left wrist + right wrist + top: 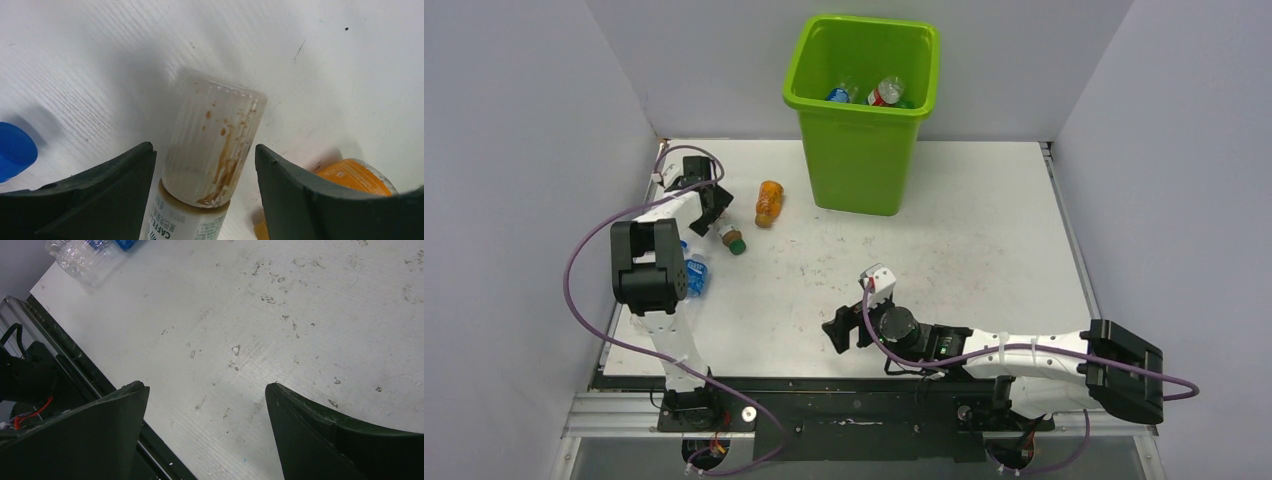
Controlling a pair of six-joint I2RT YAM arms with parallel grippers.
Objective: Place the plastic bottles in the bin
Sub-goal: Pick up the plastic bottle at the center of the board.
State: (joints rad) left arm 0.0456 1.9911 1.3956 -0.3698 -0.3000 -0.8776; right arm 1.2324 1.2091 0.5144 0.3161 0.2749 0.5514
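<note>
White table [984, 250], 10 o'clock: left gripper [204, 146] jaws apart, straddling coffee bottle [215, 140], not touching; right gripper [207, 385] spread wide, empty; bin [864, 160] at 12 o'clock. Risk: round bottle squirts from off-centre pinch.

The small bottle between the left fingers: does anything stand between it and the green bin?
On the table, the orange bottle lies between the small bottle and the bin. Nothing else shows there. Lifted over it, the way to the bin's open top looks free.
</note>
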